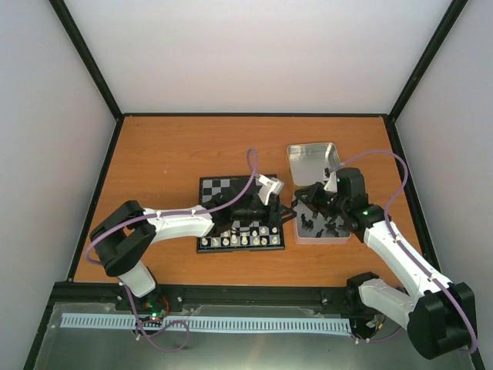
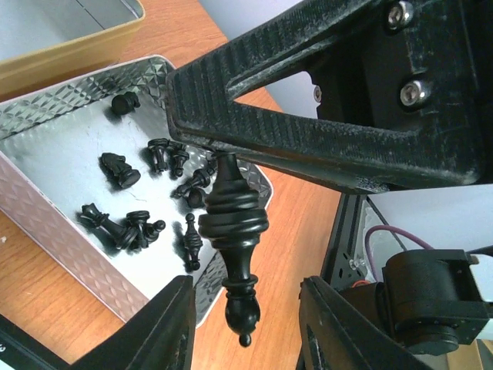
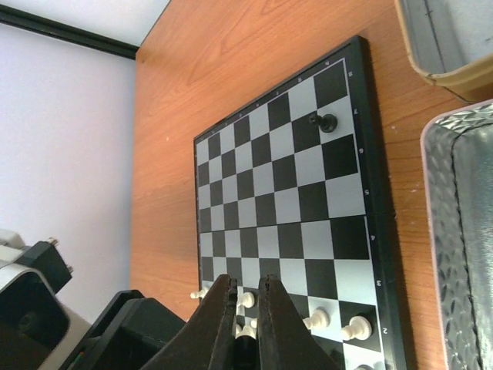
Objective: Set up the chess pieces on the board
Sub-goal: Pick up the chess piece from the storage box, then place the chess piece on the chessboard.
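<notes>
Both arms are extended toward each other over the table (image 1: 169, 154), meeting between the board (image 3: 300, 200) and a silver tin (image 2: 46, 208). The right hand (image 3: 246, 293) is clamped on one end of a black chess piece (image 2: 233, 231). The left hand (image 2: 246, 308) is held with its fingers apart on either side of the piece's free end. Loose black chess pieces (image 2: 119, 169) are scattered in the tin. One black piece (image 3: 327, 122) and white pieces (image 3: 316, 317) are seen on the board.

At centre of counter (image 1: 154, 154): board (image 1: 219, 189). Just beside, at 3 o'clock: tin (image 2: 54, 223) with chess pieces (image 2: 119, 171) inside. At that tin's 12 o'clock: second tin (image 1: 312, 158). On board's 6 o'clock edge: opposing pieces (image 1: 239, 240); near its 1 o'clock corner: lone chess piece (image 3: 327, 122).
</notes>
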`<state>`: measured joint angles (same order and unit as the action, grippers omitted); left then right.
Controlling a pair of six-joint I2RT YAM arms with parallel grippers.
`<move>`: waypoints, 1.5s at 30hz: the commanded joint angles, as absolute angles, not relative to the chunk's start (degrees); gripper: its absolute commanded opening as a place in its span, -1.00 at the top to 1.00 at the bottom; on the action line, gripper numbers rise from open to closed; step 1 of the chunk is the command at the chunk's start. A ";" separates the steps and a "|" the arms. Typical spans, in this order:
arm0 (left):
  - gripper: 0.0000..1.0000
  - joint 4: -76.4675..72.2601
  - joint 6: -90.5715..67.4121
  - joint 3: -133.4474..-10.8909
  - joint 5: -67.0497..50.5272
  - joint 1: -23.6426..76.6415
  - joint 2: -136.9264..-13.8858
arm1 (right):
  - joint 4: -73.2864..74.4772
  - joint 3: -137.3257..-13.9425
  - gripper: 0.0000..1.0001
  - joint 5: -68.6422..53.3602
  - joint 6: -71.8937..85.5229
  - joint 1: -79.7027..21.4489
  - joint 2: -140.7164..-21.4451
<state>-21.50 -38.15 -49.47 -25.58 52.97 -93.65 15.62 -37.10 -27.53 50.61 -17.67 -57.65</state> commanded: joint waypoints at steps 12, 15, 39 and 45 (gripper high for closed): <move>0.96 -21.35 -36.25 -53.01 -20.44 52.47 -93.44 | 13.74 -37.31 0.89 -30.31 49.66 -17.93 -57.79; 0.99 -20.83 -35.93 -52.83 -19.94 52.47 -93.35 | 14.24 -37.47 0.90 -29.07 49.03 -17.92 -57.63; 0.99 20.58 -34.18 -47.03 6.50 32.55 -52.68 | -1.11 -49.59 0.89 2.21 23.29 -37.72 -82.29; 0.99 23.76 -33.79 -46.41 3.99 29.84 -49.33 | -10.28 -52.10 0.89 7.59 17.58 -41.34 -92.87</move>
<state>18.50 -34.87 -47.35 4.95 30.83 -49.67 -0.84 -50.46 1.58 23.09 -39.88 -88.44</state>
